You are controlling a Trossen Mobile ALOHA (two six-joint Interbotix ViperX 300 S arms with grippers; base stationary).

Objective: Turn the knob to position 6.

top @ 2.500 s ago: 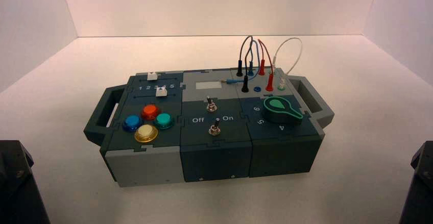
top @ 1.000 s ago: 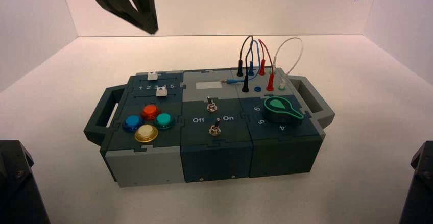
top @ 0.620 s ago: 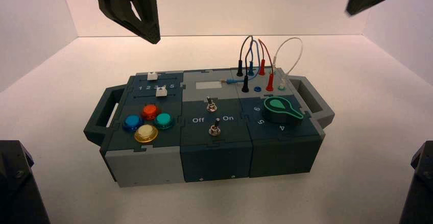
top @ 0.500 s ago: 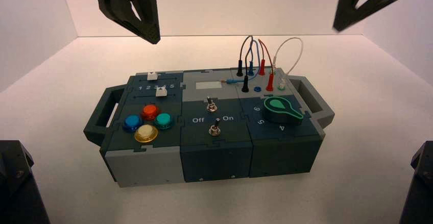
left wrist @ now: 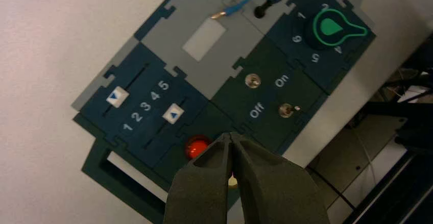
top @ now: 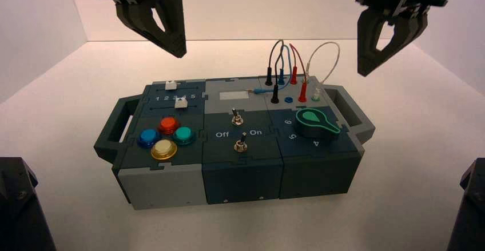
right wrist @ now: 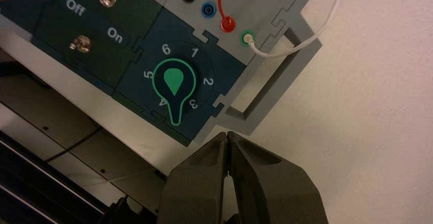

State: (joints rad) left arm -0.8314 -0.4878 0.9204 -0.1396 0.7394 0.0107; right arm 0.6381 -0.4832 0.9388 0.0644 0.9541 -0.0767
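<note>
The knob [top: 316, 122] is a dark green teardrop with a bright green rim, on the box's right end. In the right wrist view the knob [right wrist: 174, 81] points between the digits 3 and 4. The white digit 6 [right wrist: 165, 48] is printed on the far side of the dial from the pointer, and it also shows in the high view [top: 287, 122]. My right gripper [top: 363, 71] hangs shut and empty, high above the box's right rear, clear of the knob; its tips [right wrist: 226, 133] show closed. My left gripper [top: 180, 52] hangs shut and empty, high above the box's left rear; its tips [left wrist: 231, 134] show closed.
The box [top: 240, 174] has two toggle switches [top: 240, 144] in the middle, coloured push buttons [top: 163, 148] on the left, two sliders [top: 181, 103] behind them, and plugged wires [top: 293, 62] standing up behind the knob. Handles [top: 354, 114] jut from both ends.
Both grippers came into view from above and lowered. The right gripper dropped down and inward toward the box's right rear. The knob has not turned.
</note>
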